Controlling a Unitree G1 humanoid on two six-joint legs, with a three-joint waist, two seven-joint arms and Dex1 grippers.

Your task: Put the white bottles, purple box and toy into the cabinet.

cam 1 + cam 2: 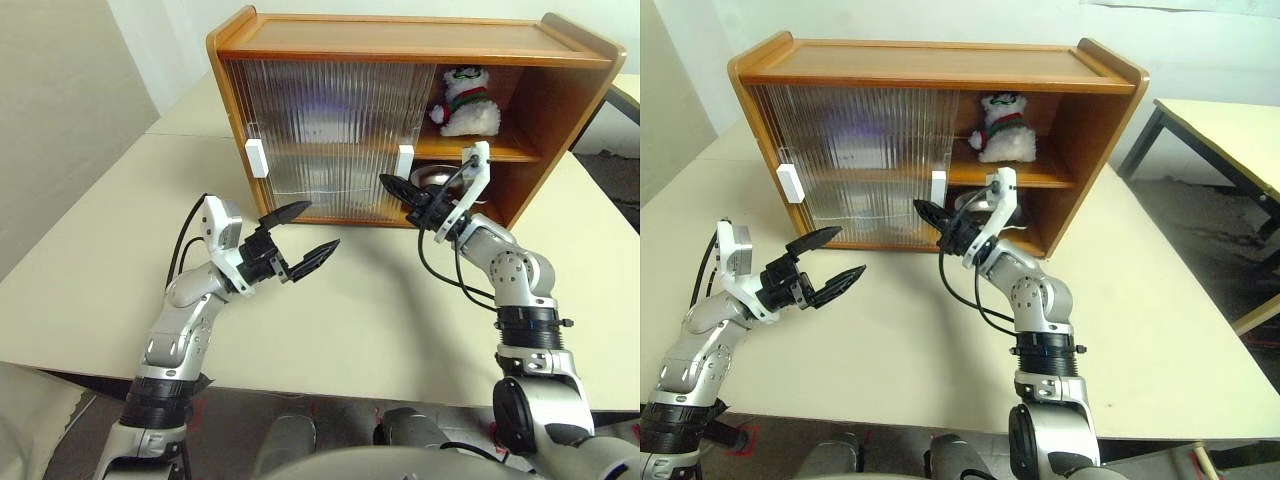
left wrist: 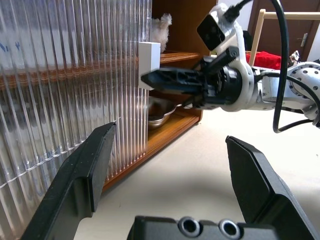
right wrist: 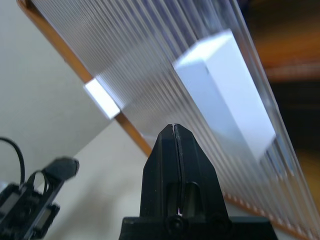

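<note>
One item confirmed stowed, toy (image 1: pixel 468 102) on upper shelf of cabinet (image 1: pixel 400 45); bottles and purple box unconfirmed behind ribbed doors; right gripper (image 1: pixel 392 184) pinched shut, empty, at white handle (image 1: pixel 405 160); left gripper (image 1: pixel 305 236) spread wide, empty.

I'm working in a plain lab-like room: pale tables (image 1: pixel 120 260) pushed together, bare white walls (image 1: pixel 1200 50), a test cabinet (image 1: pixel 400 40).

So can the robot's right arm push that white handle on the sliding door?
Probably yes. The right gripper, shut with nothing in it, sits just beside the white handle at the sliding door's edge. Nothing lies between them, so a small nudge should get it there.
</note>
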